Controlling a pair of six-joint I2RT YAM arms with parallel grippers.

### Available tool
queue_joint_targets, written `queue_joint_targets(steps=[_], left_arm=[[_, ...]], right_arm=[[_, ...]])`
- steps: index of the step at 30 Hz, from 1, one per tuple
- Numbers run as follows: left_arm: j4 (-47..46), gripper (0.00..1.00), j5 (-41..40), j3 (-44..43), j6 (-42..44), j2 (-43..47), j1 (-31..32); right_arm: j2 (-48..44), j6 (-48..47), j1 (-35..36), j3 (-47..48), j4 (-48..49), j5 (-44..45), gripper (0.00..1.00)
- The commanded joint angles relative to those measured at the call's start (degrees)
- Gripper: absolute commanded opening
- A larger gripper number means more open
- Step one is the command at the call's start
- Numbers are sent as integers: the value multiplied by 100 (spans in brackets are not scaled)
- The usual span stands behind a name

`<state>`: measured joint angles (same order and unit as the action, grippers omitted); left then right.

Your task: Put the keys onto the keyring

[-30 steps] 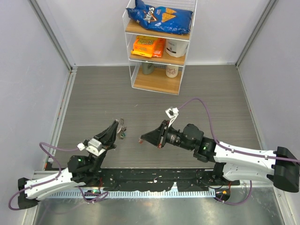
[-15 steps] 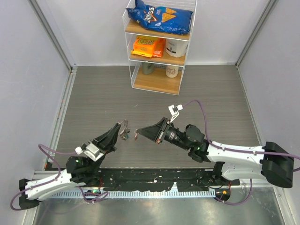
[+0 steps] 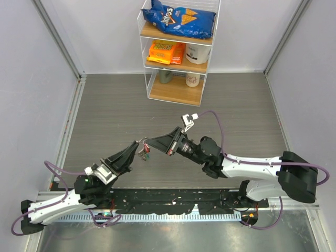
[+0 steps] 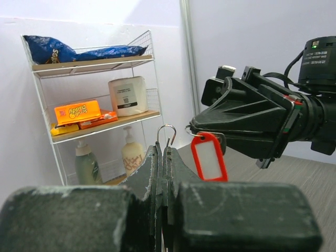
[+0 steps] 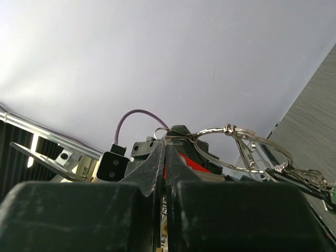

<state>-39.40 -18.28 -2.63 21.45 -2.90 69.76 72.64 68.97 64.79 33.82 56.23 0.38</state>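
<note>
My left gripper (image 3: 137, 147) is shut on the keyring, whose thin silver wire loop (image 4: 167, 125) sticks up above the closed fingertips in the left wrist view (image 4: 163, 149). My right gripper (image 3: 149, 142) is shut on a red key (image 4: 209, 157) tag that hangs from a small wire loop at its tip. The two tips almost touch above the floor. In the right wrist view the keyring (image 5: 229, 128) curves right from my closed jaws (image 5: 167, 144), with red plastic behind them. A small red and green cluster (image 3: 145, 153) hangs between the tips. No blue key shows.
A wire shelf rack (image 3: 177, 50) stands at the back wall with a blue chips bag (image 3: 178, 18), orange packets (image 3: 166, 51), a white tub and bottles. Grey walls close in left and right. A black rail (image 3: 173, 199) runs along the near edge.
The right arm has reached further left and the left gripper has moved right and slightly up. The two tips, well apart a second ago, now meet at the keyring.
</note>
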Motion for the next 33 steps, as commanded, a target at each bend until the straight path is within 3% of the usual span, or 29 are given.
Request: queue_joint_targets(steps=[1, 33], left_arm=[[-534, 0, 246, 158, 26, -27, 12], [-1105, 0, 88, 237, 254, -466, 20]], right_arm=[[101, 266, 51, 326, 494, 102, 6], [496, 582, 139, 590, 398, 85, 6]])
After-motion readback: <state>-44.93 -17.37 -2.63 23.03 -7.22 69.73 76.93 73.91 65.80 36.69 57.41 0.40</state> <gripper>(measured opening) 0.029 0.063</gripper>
